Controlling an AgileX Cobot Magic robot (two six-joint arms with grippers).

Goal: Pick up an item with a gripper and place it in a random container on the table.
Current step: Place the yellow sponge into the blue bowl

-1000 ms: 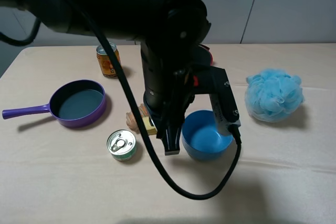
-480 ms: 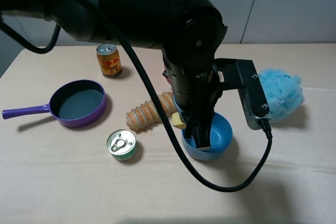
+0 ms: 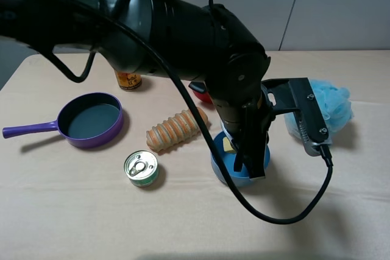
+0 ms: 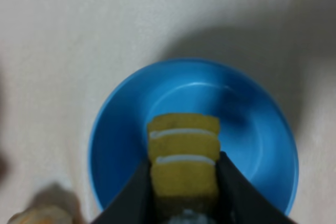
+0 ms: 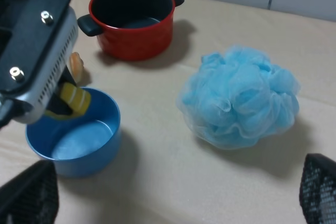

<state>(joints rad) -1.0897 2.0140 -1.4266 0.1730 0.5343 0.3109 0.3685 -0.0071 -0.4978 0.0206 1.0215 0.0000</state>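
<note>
My left gripper (image 3: 251,165) is shut on the item, a yellow layered block (image 4: 184,163), and holds it just over the inside of the blue bowl (image 4: 252,129). Its dark fingers (image 4: 137,192) press the block from both sides. In the exterior view the block (image 3: 228,144) shows at the bowl's (image 3: 220,168) far rim, under the black arm. The right wrist view shows the block (image 5: 74,101) above the bowl (image 5: 89,156), beneath the left gripper's grey housing (image 5: 31,56). My right gripper (image 5: 176,198) is open and empty, a little way back from the bowl.
On the beige cloth lie a ridged bread loaf (image 3: 177,129), a green-labelled tin (image 3: 141,168), a purple frying pan (image 3: 91,120) and an orange can (image 3: 128,80). A red pot (image 5: 134,17) stands behind the bowl. A blue bath pouf (image 5: 239,95) lies to its right.
My left gripper has carried the yellow block to the right, from beside the bread loaf to over the blue bowl. The loaf is now uncovered.
</note>
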